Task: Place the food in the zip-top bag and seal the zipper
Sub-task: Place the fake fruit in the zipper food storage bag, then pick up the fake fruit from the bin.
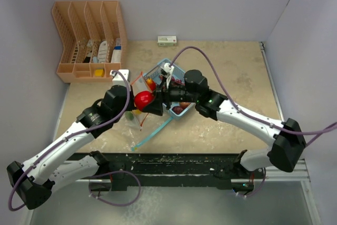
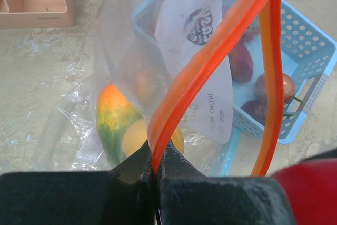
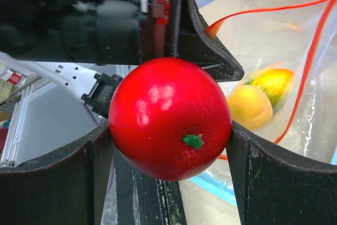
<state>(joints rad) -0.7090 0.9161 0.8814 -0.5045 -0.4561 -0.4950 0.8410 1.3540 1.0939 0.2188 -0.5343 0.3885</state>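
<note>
- Between the two arms, above the table, the right gripper clasps a round red fruit, one finger on each side of it.
- Its small green stem mark faces the right wrist camera, low on the near side; being a ball, it has no long axis to tell.
- The left gripper is clenched on the orange zipper of the zip-top bag, pinching one strip near its middle.
- From that pinch the zipper runs away toward the blue basket; its two strips stand apart, so the mouth gapes.
- Inside the bag lie a green-orange mango, long axis roughly along the bag's depth with the orange end farther from the pinch, and a yellow lemon touching it.
- More dark red and purple pieces sit in the basket.
- An orange rack stands at the far left corner.
</note>
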